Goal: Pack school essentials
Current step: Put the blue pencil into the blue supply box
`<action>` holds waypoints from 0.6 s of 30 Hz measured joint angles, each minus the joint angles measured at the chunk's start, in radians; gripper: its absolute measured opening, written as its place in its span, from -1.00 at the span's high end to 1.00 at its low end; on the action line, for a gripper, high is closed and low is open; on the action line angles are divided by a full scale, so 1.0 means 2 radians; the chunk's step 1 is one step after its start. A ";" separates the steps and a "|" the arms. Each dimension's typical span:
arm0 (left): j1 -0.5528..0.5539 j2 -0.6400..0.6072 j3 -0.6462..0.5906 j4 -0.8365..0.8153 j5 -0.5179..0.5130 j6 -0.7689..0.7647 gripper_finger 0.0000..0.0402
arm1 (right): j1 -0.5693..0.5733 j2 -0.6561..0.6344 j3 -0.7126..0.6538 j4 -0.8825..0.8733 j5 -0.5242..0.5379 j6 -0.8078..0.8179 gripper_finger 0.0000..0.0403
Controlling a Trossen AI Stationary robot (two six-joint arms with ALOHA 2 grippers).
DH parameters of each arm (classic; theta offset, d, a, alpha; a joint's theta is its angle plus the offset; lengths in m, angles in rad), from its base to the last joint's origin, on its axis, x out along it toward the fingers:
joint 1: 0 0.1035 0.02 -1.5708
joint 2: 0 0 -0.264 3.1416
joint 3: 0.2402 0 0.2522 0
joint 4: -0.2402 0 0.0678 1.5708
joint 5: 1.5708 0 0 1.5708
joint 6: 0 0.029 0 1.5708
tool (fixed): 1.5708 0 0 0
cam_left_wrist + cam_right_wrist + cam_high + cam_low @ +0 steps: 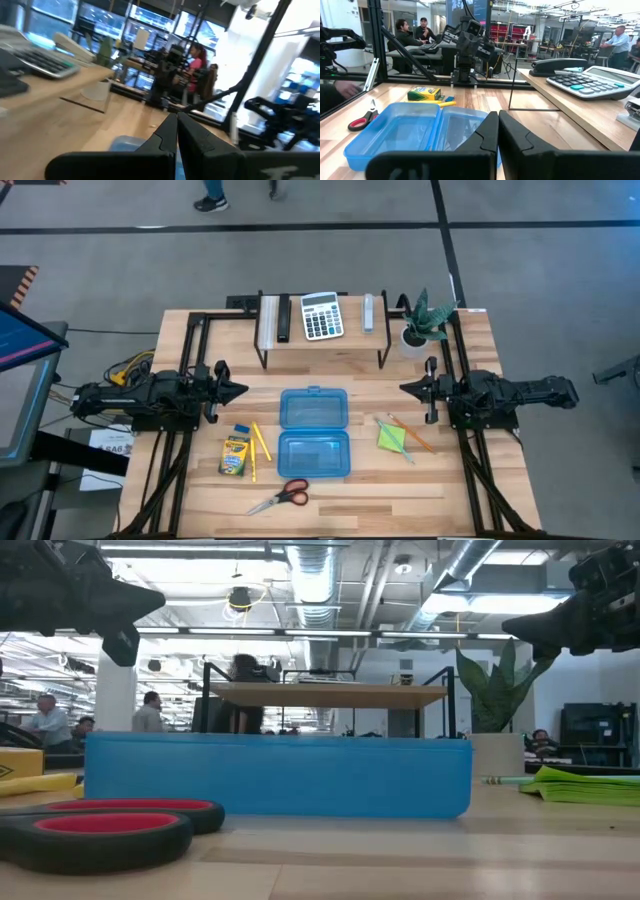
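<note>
Between your two raised grippers, left gripper (240,390) and right gripper (405,388), both with fingers together and empty, your open translucent-blue plastic pencil case (314,433) lies mid-table, stationery beside it.

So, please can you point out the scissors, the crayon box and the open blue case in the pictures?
scissors (293,494), high view, on the red handles.
crayon box (235,454), high view, middle of its yellow-green face.
blue case (314,408), high view, bare floor of the half nearer the shelf.
</note>
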 joint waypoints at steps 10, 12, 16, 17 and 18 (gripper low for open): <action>-0.049 0.000 0.000 0.000 -0.031 -0.015 1.00 | 0.000 0.000 0.000 0.000 0.000 0.000 0.86; -0.058 0.000 0.000 0.000 -0.046 -0.013 1.00 | 0.000 0.000 0.000 0.000 0.000 0.000 0.86; -0.075 0.000 0.000 0.009 -0.070 -0.003 1.00 | 0.000 0.000 0.000 0.000 0.000 0.000 0.86; -0.079 0.000 0.000 0.016 -0.073 0.000 1.00 | 0.000 0.000 0.000 0.000 0.000 0.000 0.86; -0.082 0.000 0.000 0.022 -0.076 0.005 1.00 | 0.000 0.000 0.000 0.000 0.000 0.000 0.87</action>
